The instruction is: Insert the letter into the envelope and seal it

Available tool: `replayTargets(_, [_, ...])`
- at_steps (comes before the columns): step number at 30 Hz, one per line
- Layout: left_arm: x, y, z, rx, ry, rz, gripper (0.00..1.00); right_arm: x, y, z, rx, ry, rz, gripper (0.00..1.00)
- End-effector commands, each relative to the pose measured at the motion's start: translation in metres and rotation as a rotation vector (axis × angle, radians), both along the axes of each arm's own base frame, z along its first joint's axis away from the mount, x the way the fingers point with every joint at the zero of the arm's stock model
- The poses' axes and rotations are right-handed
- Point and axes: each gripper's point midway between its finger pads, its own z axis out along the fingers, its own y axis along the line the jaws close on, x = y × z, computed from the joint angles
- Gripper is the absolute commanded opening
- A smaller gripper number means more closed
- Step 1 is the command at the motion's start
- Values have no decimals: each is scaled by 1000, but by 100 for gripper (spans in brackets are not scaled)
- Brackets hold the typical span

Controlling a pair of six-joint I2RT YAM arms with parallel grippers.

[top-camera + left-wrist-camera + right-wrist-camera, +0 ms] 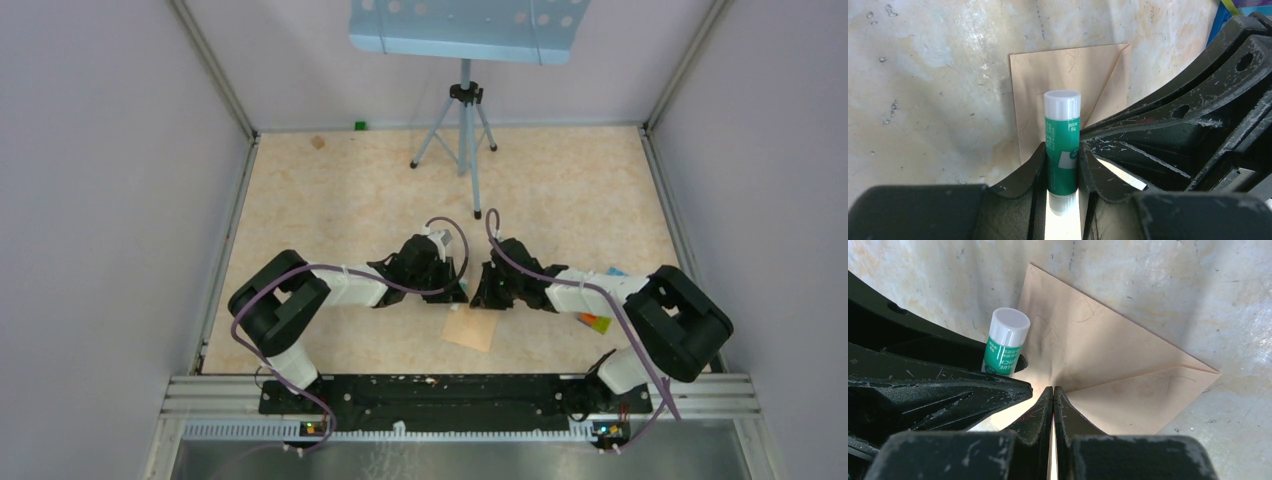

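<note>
The tan envelope (470, 330) lies flat on the table between the two gripper tips, its flap creases showing in the left wrist view (1073, 70) and the right wrist view (1108, 360). My left gripper (1062, 150) is shut on a green glue stick (1062, 145) with a white cap, held cap-up just over the envelope. The glue stick (1005, 340) also shows beside my right gripper (1053, 389), which is shut with nothing seen between its fingers and its tips at the envelope's surface. In the top view the left gripper (460, 290) and right gripper (480, 293) nearly meet. The letter shows in no view.
A tripod music stand (462, 110) stands at the back middle. A small green block (359, 125) sits at the far edge. A colourful card (595, 322) lies under the right arm. Grey walls close in both sides.
</note>
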Motion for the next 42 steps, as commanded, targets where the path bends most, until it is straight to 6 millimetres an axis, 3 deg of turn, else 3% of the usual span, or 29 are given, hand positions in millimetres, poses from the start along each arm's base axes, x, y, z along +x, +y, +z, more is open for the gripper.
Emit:
replayTargets(1, [-2,17,-18,87,21,22,0,1,-15,-15,-49,6,-31,0])
replayTargets(22, [2,22,-18,92,25,40,0,7,-54,-15,-89,-2,-98,0])
replayTargets(42, [4,21,-21,95,47,65,0,-21,-14,-8,-47,12,18,0])
